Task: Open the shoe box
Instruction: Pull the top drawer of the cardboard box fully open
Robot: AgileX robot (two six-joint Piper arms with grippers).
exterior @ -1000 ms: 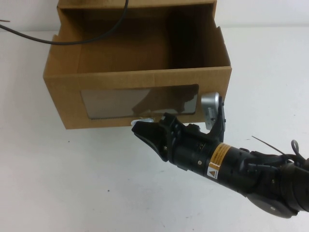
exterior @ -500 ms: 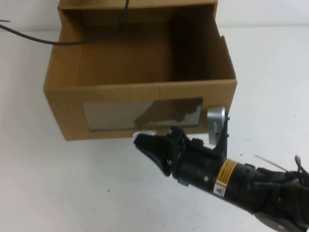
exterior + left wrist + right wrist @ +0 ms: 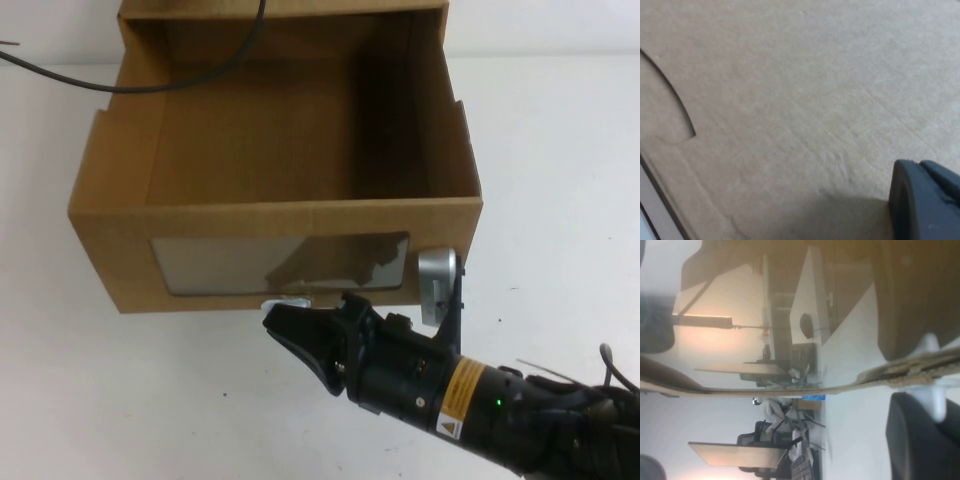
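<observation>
Corrugated shoe box (image 3: 110, 250) (glossy window (image 3: 270, 262)) — right gripper (image 3: 283, 318) jaws clamp its front; left gripper (image 3: 927, 202) near cardboard.

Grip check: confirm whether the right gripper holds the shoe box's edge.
Yes: the right gripper has jaws shut on the shoe box edge; the left gripper sits close to cardboard.

Black arm (image 3: 545, 428), yellow label (image 3: 455, 405) (green light (image 3: 497, 403) beside), black right claw (image 3: 287, 318), dark left claw (image 3: 925, 200).

I see only a dark corner of the left gripper (image 3: 922, 200), cut off against cardboard. Beyond the fingers (image 3: 300, 335) of the right gripper (image 3: 288, 312), the shoe box (image 3: 270, 215) front wall runs out of frame.
</observation>
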